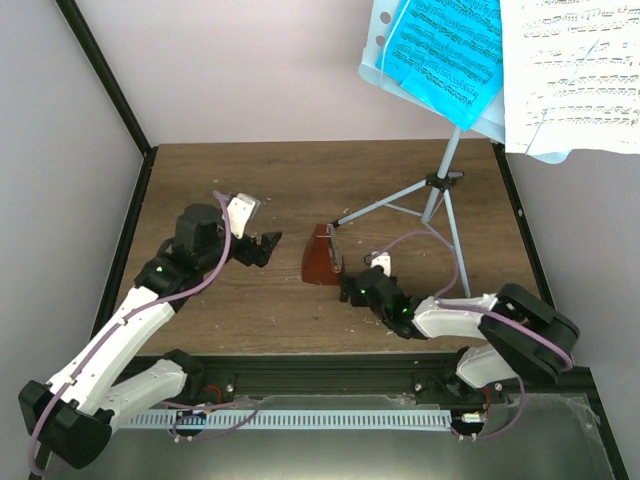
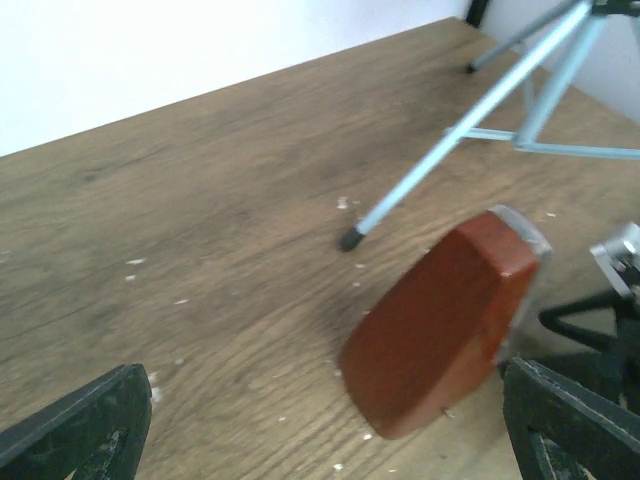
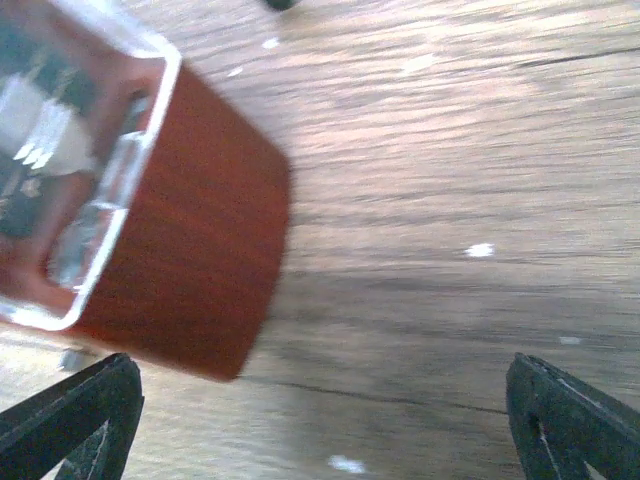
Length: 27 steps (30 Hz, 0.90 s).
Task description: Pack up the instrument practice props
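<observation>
The small red-brown metronome (image 1: 320, 259) with its clear cover stands in the middle of the wooden table (image 1: 240, 180). My left gripper (image 1: 266, 247) hovers just left of it, open and holding nothing; its wrist view shows the metronome (image 2: 440, 320) ahead to the right. On the metronome's right my right gripper (image 1: 352, 291) is low and open too, with the metronome (image 3: 150, 230) at its left finger. The pale blue music stand (image 1: 400, 60) on a silver tripod (image 1: 440, 200) stands at the back right. It carries a blue sheet (image 1: 445, 45) and a white sheet (image 1: 570, 70).
One tripod leg (image 1: 385, 203) reaches toward the metronome; its foot (image 2: 350, 239) rests just behind it. Dark frame posts (image 1: 100, 75) edge the table on the left. A black rail (image 1: 330, 375) with the arm bases runs along the near edge.
</observation>
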Available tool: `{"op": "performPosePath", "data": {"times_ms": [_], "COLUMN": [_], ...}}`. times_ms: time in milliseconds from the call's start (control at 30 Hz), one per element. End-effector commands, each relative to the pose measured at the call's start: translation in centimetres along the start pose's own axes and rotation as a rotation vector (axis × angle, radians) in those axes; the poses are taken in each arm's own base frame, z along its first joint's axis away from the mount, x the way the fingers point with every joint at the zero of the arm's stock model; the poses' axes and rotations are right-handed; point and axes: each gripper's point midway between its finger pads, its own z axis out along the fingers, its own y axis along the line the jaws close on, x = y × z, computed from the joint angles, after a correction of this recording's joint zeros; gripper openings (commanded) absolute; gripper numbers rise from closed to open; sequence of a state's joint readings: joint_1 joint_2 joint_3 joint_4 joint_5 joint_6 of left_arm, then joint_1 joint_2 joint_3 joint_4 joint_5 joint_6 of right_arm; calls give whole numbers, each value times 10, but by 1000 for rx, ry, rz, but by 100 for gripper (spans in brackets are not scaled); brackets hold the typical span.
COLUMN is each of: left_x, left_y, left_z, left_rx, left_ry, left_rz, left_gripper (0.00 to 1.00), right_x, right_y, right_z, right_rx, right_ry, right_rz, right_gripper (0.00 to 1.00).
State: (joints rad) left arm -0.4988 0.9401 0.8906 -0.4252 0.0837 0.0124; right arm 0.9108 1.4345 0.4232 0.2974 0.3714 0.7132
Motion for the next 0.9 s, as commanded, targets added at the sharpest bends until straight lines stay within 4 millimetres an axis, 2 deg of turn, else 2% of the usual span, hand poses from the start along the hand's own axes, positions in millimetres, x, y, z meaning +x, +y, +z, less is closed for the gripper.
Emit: {"op": "performPosePath", "data": {"times_ms": [0,133,233,333,433,567,800,867], "left_x": [-9,-27,-41,-44,-33,-26,-28,-20], "left_y": [-34,-71,-89,-80,-79,-90,-107,-111], "left_z": [4,10,20,48,70,83,96,100], "left_rx": [199,432,560,522,564,644,786,829], "left_ry": [-22,-6,21,37,112,132,93,122], "left_rz": [28,6,-5,44,51,22,-6,-27], "left_gripper": [97,97,96,94,88,83,81,79], "right_x": [-16,-30,-35,-36,-35,-30,-19,-16], "right_y": [-30,-37,-32,-29,-26,-22,-19,-21], "right_z": [-11,-25,-35,-45,-52,-55,-56,-58], "right_rx": [81,94,16,-45,-90,-147,-186,-191], "right_ry": [-43,-79,-94,-108,-117,-122,-89,-88], "right_rz": [35,-18,-56,-38,-13,4,15,25], "right_gripper": [100,100,100,100,100,100,100,100]}}
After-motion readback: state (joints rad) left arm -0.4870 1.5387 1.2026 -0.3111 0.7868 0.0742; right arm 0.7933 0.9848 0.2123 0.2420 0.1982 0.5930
